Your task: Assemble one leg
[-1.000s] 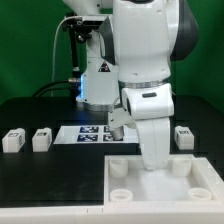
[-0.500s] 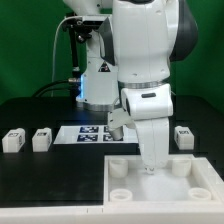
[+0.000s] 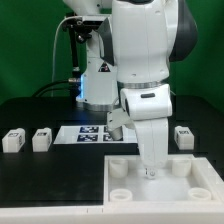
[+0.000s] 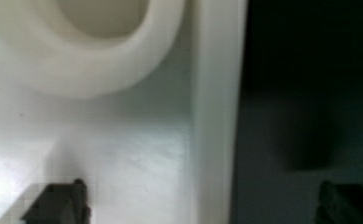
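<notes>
The large white panel (image 3: 160, 185) with round corner sockets lies at the front right of the black table. My gripper (image 3: 150, 172) hangs low over the panel's back edge, and in the exterior view its fingers are mostly hidden by the hand. In the wrist view my gripper (image 4: 199, 203) is open and empty; one fingertip (image 4: 53, 200) is over the panel (image 4: 125, 150) and the other is over the dark table beside the edge. A round socket (image 4: 98, 30) shows close by. Two small white legs (image 3: 12, 141) (image 3: 42, 139) sit at the exterior view's left and a third (image 3: 183, 136) at its right.
The marker board (image 3: 92, 133) lies flat on the table behind the panel, partly hidden by my arm. The robot's base (image 3: 95, 80) stands at the back centre. The table's front edge runs just below the panel.
My gripper has shifted slightly left in the exterior view, and a fingertip now shows. Nothing else has moved.
</notes>
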### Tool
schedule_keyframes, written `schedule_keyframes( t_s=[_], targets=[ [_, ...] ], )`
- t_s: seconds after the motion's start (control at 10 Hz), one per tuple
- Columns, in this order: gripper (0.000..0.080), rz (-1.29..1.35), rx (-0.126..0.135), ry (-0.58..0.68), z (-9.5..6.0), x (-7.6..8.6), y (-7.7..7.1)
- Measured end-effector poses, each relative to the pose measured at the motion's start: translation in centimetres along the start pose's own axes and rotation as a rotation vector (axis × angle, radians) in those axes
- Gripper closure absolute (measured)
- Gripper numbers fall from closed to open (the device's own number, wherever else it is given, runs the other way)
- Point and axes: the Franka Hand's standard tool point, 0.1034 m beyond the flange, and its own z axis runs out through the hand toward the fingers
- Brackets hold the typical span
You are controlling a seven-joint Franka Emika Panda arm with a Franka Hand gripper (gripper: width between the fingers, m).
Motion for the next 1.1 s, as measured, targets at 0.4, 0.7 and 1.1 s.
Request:
schedule_keyframes(
  t_s=[0.4,0.7,1.1],
  targets=[
    [0.0150,0.032,-0.019,-0.007,-1.3,-0.1,-0.3],
    [0.0150,0.255,-0.056,-0.022,-5.4,2.1,-1.6],
    [0.0150,0.849,-0.050,-0.003,-5.4,6.2,-3.0]
  ],
)
